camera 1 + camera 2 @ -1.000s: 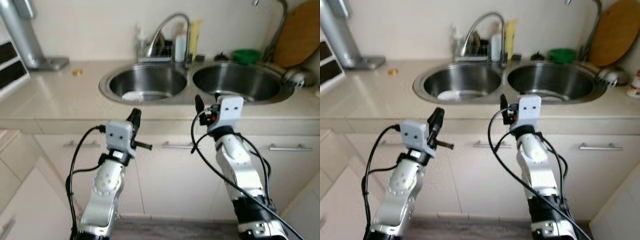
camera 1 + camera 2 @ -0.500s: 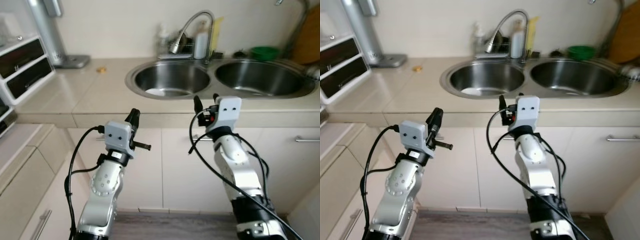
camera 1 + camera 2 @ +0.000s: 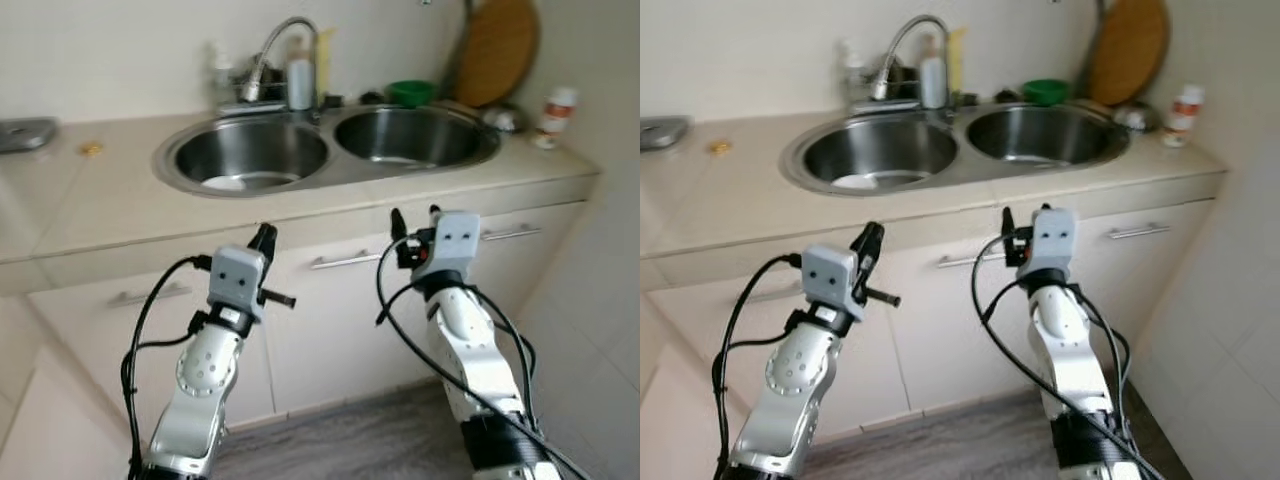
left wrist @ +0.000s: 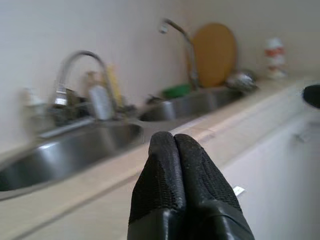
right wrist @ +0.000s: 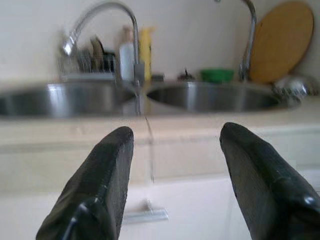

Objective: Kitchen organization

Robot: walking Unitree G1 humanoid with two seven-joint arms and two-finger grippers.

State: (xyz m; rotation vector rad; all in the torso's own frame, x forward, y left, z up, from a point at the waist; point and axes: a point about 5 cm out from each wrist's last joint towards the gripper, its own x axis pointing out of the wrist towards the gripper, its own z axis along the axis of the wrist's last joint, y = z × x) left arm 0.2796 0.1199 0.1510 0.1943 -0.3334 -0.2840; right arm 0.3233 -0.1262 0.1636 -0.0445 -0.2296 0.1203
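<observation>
Small item: a little yellowish thing (image 3: 91,149) lies on the tabletop (image 3: 100,200) far to the left; I cannot tell what it is.
Left gripper (image 3: 264,238): held up before the cabinet doors, higher than the tabletop edge; its fingers (image 4: 175,180) are pressed together and hold nothing.
Double sink (image 3: 330,150): set in the tabletop; a white dish (image 3: 235,182) lies in the left basin (image 3: 245,155), and bottles (image 3: 298,80) stand behind the faucet (image 3: 270,45).
Right gripper (image 3: 412,220): held at the same height, in front of the right basin (image 3: 415,135); its fingers (image 5: 107,175) stand well apart, empty.
Right end: a green bowl (image 3: 411,92), a round wooden board (image 3: 497,50) against the wall, a small jar (image 3: 555,110) near the corner.
Step in hand: probably approaching and choosing what to tidy.
Advice: stand square to the sink, come nearer, keep one arm above the edge when reaching.
</observation>
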